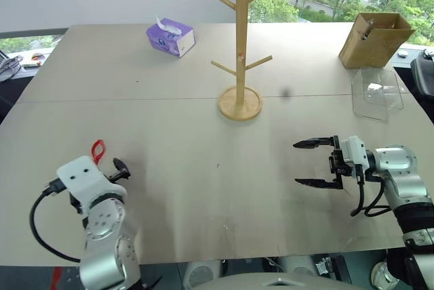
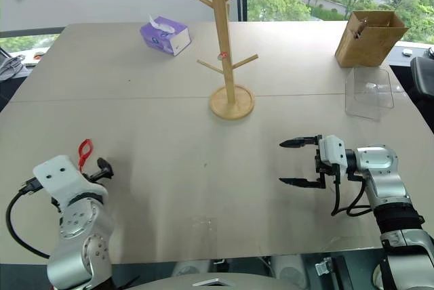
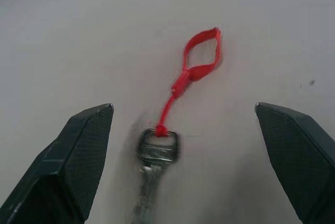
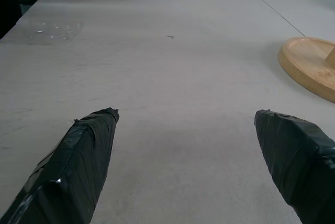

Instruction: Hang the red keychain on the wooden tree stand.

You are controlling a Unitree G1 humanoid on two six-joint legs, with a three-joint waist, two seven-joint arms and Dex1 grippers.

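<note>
Left wrist view, red keychain (image 3: 194,67) flat betw wide left pincer (image 3: 186,145)

Each arm is built of rounded silver-grey metal segments with circular joint housings. The left gripper (image 1: 121,168) carries a white rectangular wrist block marked by two small dark holes; a black cable loops out beside it. The right gripper (image 1: 314,163) has a white block, black cabling and tapered black fingers (image 4: 86,150), tape-wrapped.
</note>
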